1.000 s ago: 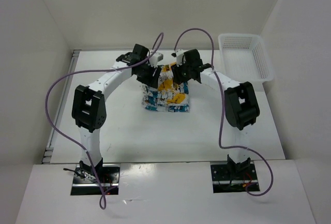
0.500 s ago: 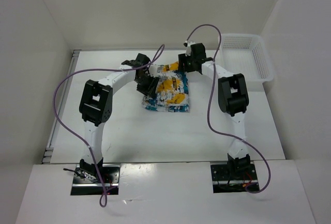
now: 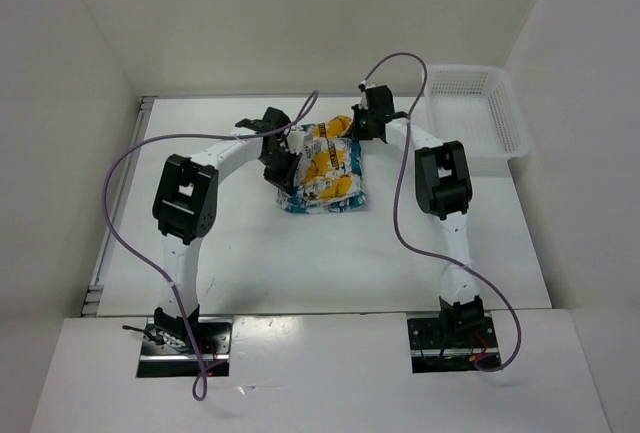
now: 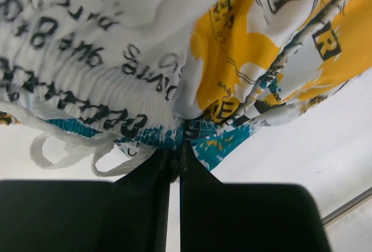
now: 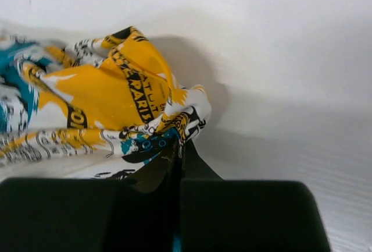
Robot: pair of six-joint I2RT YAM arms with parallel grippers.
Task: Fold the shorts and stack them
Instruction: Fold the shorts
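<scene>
Two grips on the shorts (image 3: 325,168) — my left pincer (image 4: 176,154) and right pincer (image 5: 178,147) nip fabric, clear only from wrist views.

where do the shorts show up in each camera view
top external: the shorts lie in a bunch at the middle of the table.
left wrist: they fill the upper part of the picture, with the drawstring at lower left.
right wrist: they sit at left centre.
shared landmark: the yellow patches with black lettering show in all three.
</scene>
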